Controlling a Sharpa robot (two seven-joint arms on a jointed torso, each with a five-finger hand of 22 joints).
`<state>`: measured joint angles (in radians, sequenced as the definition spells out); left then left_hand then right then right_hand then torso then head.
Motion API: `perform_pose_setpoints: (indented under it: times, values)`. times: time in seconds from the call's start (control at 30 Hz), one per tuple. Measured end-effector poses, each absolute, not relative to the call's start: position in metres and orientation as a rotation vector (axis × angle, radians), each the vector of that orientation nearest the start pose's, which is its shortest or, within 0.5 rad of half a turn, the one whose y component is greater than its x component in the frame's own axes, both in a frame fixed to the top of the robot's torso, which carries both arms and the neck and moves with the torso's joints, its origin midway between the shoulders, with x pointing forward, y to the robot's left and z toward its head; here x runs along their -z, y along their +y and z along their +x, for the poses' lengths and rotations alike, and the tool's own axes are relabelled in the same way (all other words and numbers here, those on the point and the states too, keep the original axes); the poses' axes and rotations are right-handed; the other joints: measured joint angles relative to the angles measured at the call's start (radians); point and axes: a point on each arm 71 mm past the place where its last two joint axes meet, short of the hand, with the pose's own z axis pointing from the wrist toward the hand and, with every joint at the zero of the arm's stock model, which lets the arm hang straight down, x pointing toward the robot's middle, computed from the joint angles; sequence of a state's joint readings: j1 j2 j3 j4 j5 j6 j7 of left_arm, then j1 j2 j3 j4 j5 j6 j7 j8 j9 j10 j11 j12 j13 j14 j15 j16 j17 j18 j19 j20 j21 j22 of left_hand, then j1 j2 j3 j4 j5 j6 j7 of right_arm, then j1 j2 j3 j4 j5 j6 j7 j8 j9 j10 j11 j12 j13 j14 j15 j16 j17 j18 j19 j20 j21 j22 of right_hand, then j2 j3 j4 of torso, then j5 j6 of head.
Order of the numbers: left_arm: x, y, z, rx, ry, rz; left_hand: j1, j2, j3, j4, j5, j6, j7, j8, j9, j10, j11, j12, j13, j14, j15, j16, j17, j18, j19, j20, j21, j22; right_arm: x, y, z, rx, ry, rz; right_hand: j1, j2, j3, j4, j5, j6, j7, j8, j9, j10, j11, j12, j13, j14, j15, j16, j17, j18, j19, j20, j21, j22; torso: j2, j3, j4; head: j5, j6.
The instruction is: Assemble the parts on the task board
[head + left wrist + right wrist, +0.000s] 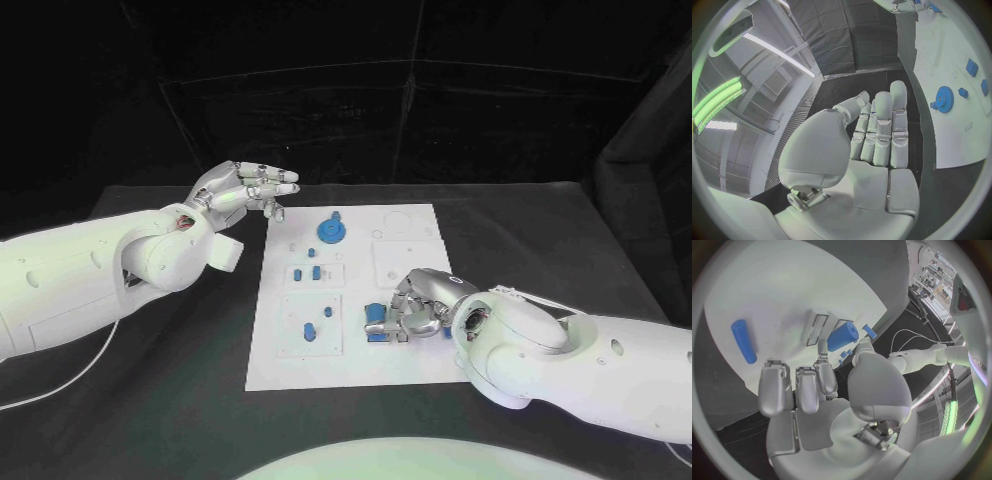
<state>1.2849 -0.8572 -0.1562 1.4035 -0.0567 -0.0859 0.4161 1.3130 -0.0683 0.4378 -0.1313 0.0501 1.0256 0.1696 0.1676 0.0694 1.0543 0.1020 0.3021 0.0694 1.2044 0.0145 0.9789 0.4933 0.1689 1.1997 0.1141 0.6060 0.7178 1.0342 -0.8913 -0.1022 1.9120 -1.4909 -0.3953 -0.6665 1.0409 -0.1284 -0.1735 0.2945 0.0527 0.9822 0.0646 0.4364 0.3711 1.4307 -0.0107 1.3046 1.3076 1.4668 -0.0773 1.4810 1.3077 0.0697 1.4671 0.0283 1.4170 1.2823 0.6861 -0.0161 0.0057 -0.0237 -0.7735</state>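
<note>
Right wrist view: a blue peg [843, 336] is pinched at the right hand's [826, 390] fingertips, axis crosswise; left hand [248, 188] held open, far off.

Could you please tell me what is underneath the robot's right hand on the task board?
Under the right hand a blue part peeks out on the task board. The right wrist view shows a blue cylinder at its fingertips; actual contact is hidden.
</note>
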Motion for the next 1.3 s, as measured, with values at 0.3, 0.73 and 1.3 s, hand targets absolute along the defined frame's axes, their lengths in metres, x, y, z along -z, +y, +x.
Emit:
perform_pose_setpoints:
  times: [0.3, 0.73, 1.3]
  values:
    - [0.182, 0.242, 0.506, 1.588, 1.531, -0.969, 0.0, 0.0, 0.0, 0.0, 0.0, 0.0, 0.0, 0.0, 0.0, 0.0, 0.0, 0.0, 0.0, 0.0, 0.0, 0.0, 0.0, 0.0, 0.0, 0.0, 0.0, 0.0, 0.241, -0.15, 0.364, -0.522, 1.945, 0.09, 0.236, 0.078, 0.071, -0.102, 0.038, 0.0, 0.0, 0.0, 0.013, 0.0, 0.0, 0.0, 0.0, 0.0, 0.0, 0.0, 0.0, 0.0, 0.0, 0.0, 0.0, 0.009, 0.0, 0.0007, -0.0007, -0.001, -0.001]
    - [0.182, 0.243, 0.506, 1.586, 1.532, -0.97, 0.0, 0.0, 0.0, 0.0, 0.0, 0.0, 0.0, 0.0, 0.0, 0.0, 0.0, 0.0, 0.0, 0.0, 0.0, 0.0, 0.0, 0.0, 0.0, 0.0, 0.0, 0.0, 0.241, -0.151, 0.367, -0.523, 1.934, 0.069, 0.256, 0.078, 0.062, -0.137, 0.014, 0.007, 0.0, 0.0, 0.018, 0.0, 0.0, 0.0, 0.0, 0.0, 0.0, 0.0, 0.0, 0.0, 0.0, 0.0, 0.0, 0.012, 0.0, -0.0001, 0.0011, -0.001, -0.002]
    - [0.182, 0.244, 0.506, 1.583, 1.532, -0.971, 0.0, 0.0, 0.0, 0.0, 0.0, 0.0, 0.0, 0.0, 0.0, 0.0, 0.0, 0.0, 0.0, 0.0, 0.0, 0.0, 0.0, 0.0, 0.0, 0.0, 0.0, 0.0, 0.223, -0.223, 0.364, -0.517, 1.885, 0.16, 0.274, 0.115, 0.06, -0.158, 0.123, -0.045, 0.027, -0.086, -0.024, -0.023, 0.023, -0.052, -0.006, -0.002, 0.01, 0.0, 0.0, 0.0, 0.0, 0.008, 0.0, 0.009, -0.001, -0.0002, -0.0009, -0.023, 0.007]
